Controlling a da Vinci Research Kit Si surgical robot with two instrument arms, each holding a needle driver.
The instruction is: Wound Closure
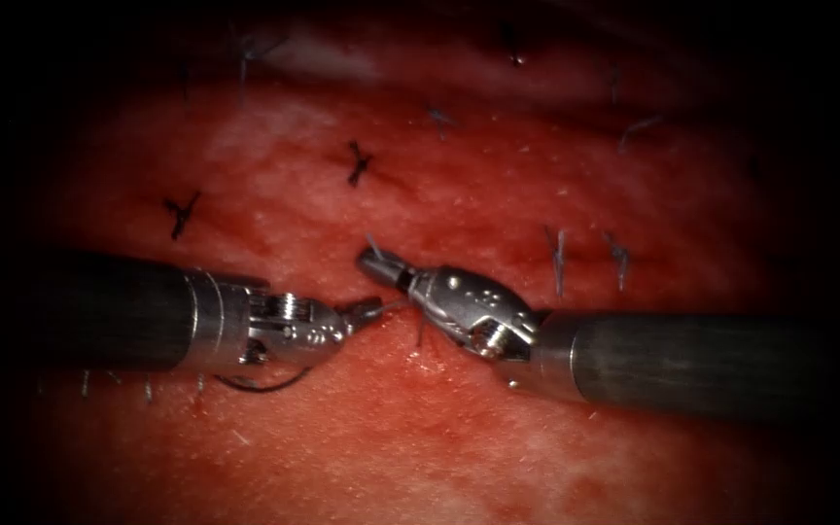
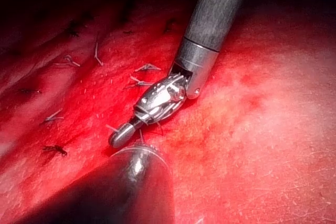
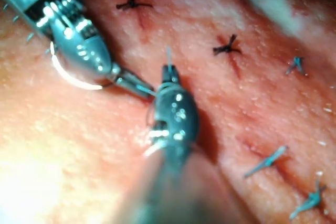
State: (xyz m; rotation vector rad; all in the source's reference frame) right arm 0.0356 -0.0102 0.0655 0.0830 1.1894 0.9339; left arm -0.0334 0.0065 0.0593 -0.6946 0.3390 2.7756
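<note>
Across the red, wet tissue (image 1: 459,447), dotted with dark finished stitches (image 1: 358,163), my two tools met tip to tip near the middle of the endoscope view. My left end effector (image 1: 367,311) was closed narrow, and a fine run of thread (image 1: 396,305) led from its tip, so I judged that it gripped that thread. My right end effector (image 1: 376,261) was also clamped shut, with a short pale thread end poking out past its tip.

To handle this well, I judged, both grips had to be firm, the pull even and low, and the left wrist clear of the needle.

That needle (image 1: 264,382) lay unheld under my left tool's wrist, a thin curved arc. I could not tell whether its point sat in the tissue.
</note>
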